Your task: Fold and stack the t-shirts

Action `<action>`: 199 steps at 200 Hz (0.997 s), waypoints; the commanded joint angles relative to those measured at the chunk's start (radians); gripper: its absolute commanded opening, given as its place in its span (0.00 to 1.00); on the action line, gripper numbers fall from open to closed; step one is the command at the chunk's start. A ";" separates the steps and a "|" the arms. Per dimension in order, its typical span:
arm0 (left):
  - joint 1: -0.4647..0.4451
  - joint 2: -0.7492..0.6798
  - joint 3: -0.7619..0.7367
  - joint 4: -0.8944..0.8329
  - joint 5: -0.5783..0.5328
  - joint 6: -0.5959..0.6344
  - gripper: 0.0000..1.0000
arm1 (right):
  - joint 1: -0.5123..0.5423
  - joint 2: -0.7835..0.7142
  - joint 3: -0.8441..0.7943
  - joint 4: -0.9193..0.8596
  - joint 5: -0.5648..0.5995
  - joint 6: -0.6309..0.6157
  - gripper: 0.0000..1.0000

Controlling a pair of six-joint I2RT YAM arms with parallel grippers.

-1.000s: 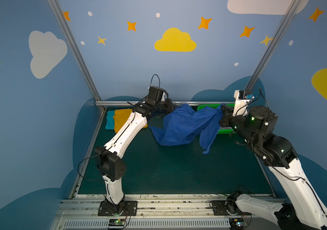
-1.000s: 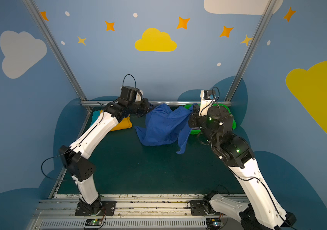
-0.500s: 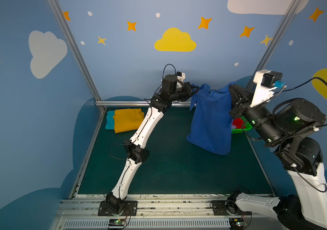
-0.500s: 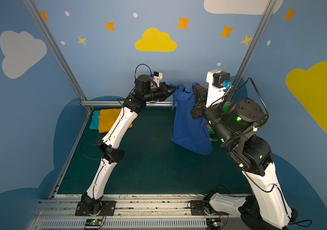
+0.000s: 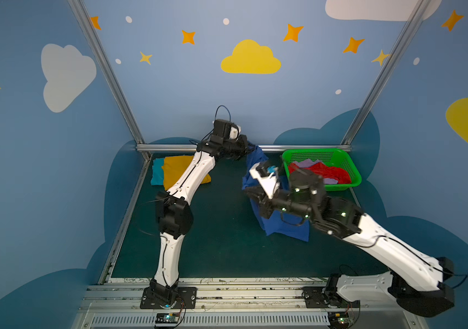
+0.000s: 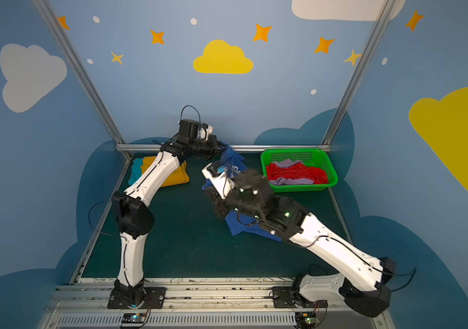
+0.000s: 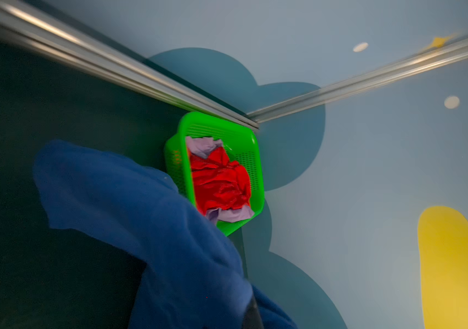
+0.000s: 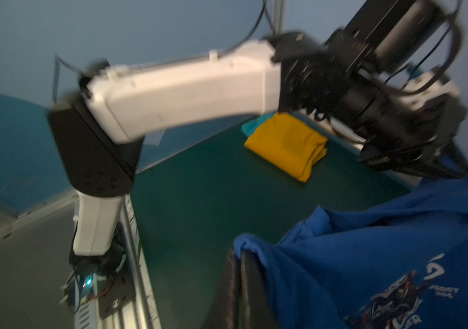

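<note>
A royal blue t-shirt (image 5: 286, 228) (image 6: 244, 225) stretches between both grippers, and its lower part hangs down over the green table. My left gripper (image 5: 248, 149) (image 6: 221, 149) is shut on one edge near the back rail. My right gripper (image 5: 251, 193) (image 6: 212, 196) is shut on another edge, higher and nearer. In the right wrist view its closed fingers (image 8: 251, 284) pinch a blue hem (image 8: 244, 245), with a printed graphic (image 8: 398, 302) beside it. In the left wrist view blue cloth (image 7: 141, 205) covers the left gripper. A folded mustard yellow t-shirt (image 5: 175, 168) (image 8: 284, 142) lies on a teal one (image 5: 156, 172).
A bright green mesh basket (image 5: 349, 168) (image 7: 255, 159) stands at the back right corner, holding a red t-shirt (image 5: 332, 173) (image 7: 221, 182) and a lilac one (image 5: 306, 163) (image 7: 202, 145). A metal rail (image 5: 170, 147) runs along the back edge. Both arm bases sit at the front.
Both arms have come down from a raised hold. The blue shirt, which hung high and spread, now sags with its lower part over the table. The right gripper has moved down and leftward.
</note>
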 commanded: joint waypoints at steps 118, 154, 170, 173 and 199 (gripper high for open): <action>0.407 -0.306 -0.827 0.280 -0.036 0.042 0.68 | 0.207 0.654 0.271 -0.067 -0.416 0.157 0.61; 0.424 -0.467 -0.734 0.057 -0.208 0.132 0.73 | 0.111 0.510 0.226 -0.182 -0.311 0.173 0.66; 0.424 -0.565 -0.715 -0.033 -0.313 0.154 0.70 | 0.032 0.394 0.128 -0.200 -0.263 0.187 0.64; 0.423 -0.584 -0.717 -0.044 -0.332 0.155 0.68 | 0.021 0.379 0.110 -0.199 -0.255 0.189 0.63; 0.364 -0.724 -0.787 -0.123 -0.423 0.153 0.40 | -0.119 0.229 -0.096 -0.189 -0.079 0.229 0.38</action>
